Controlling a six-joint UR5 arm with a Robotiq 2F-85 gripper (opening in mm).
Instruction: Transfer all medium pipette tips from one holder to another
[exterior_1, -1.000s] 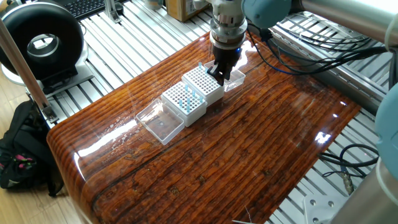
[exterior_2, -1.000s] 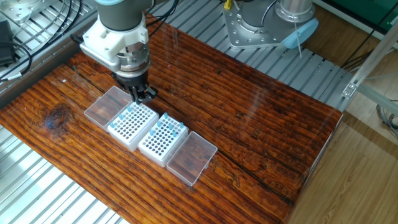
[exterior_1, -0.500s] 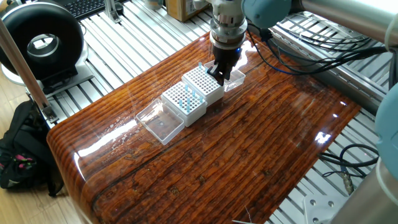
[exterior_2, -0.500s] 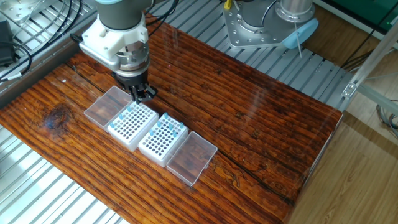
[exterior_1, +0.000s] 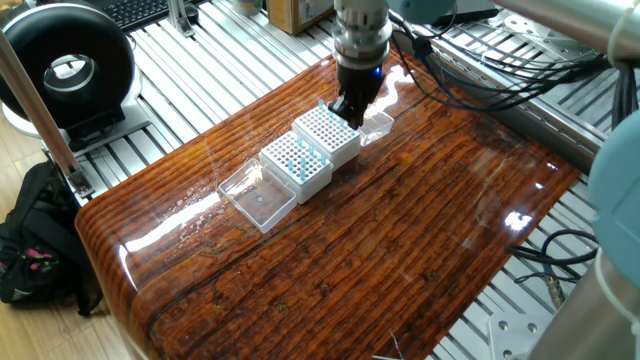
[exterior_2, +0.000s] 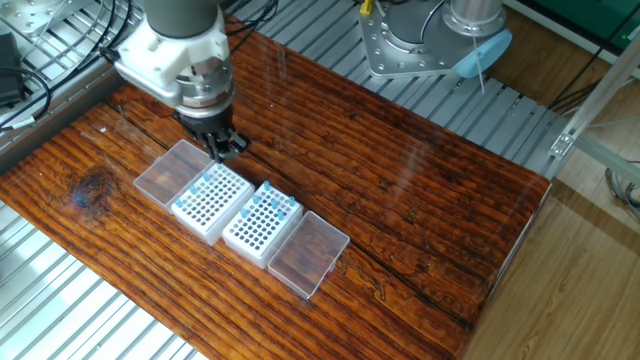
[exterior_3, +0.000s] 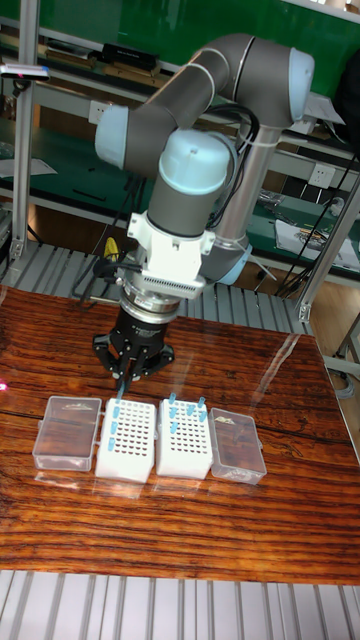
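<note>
Two white holders stand side by side on the wooden table. The holder under the gripper (exterior_3: 125, 442) (exterior_2: 210, 200) (exterior_1: 328, 135) carries a few medium pipette tips (exterior_3: 115, 409), light blue and upright. The neighbouring holder (exterior_3: 185, 445) (exterior_2: 258, 225) (exterior_1: 297, 165) has several tips (exterior_3: 185, 410) (exterior_2: 275, 203) in its back rows. My gripper (exterior_3: 127, 378) (exterior_2: 222, 148) (exterior_1: 348, 110) hovers just above the first holder's far edge. Its fingers are close together, and a thin light-blue tip seems pinched between them.
Each holder has a clear lid lying open flat beside it, the first holder's lid (exterior_2: 168, 170) (exterior_3: 68, 432) and the neighbour's lid (exterior_2: 308, 252) (exterior_3: 238, 445). A black round device (exterior_1: 65, 65) and a black bag (exterior_1: 30, 250) sit off the table. Cables (exterior_1: 470, 90) trail behind the arm.
The gripper stayed still over the holder's far edge, then rose a little. The holders and lids have not moved.
</note>
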